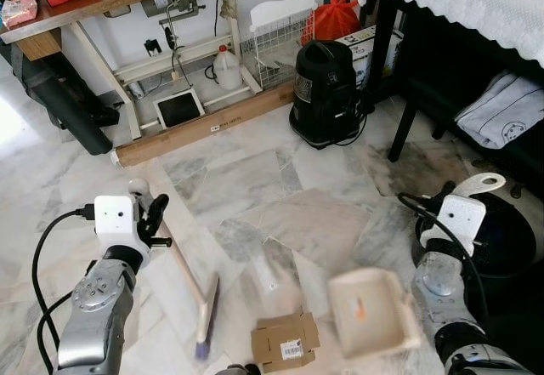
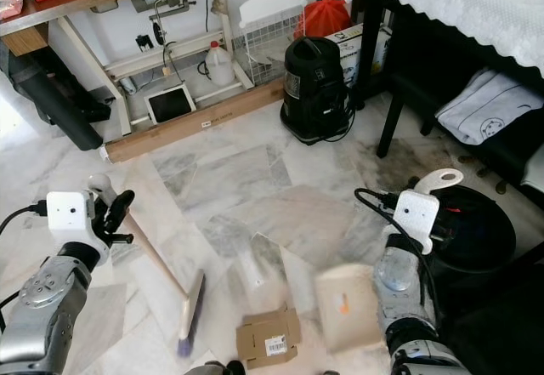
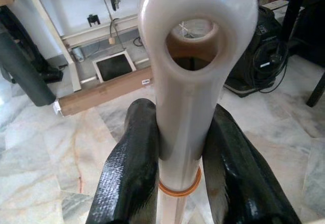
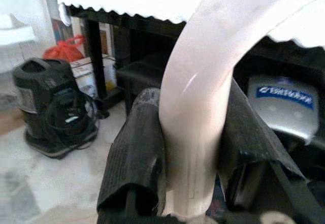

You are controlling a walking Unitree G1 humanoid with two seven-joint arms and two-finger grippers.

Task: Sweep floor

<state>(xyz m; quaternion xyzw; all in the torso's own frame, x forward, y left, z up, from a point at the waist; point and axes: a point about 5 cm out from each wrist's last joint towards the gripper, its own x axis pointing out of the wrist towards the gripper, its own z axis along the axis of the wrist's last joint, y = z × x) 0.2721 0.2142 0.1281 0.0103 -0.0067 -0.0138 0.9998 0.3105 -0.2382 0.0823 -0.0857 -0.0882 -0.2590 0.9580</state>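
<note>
Two grippers are at work, one tool in each. At the lower left of the left eye view, the left gripper is clamped around the pale handle of one broom; the left wrist view shows both black fingers pressed against the handle just below its hanging loop. The broom slants down toward the lower middle of the frame, its bristle head touching the marble floor. At the lower right, the right gripper is closed on the curved cream handle of one dustpan, whose tray sits blurred near the bottom of the frame, right of centre. One flattened cardboard box lies on the floor between the broom head and the dustpan, near both. One black vacuum cleaner stands upper centre, beside one red bag. One white jug and one tablet-like screen rest under the wooden table at the upper left.
</note>
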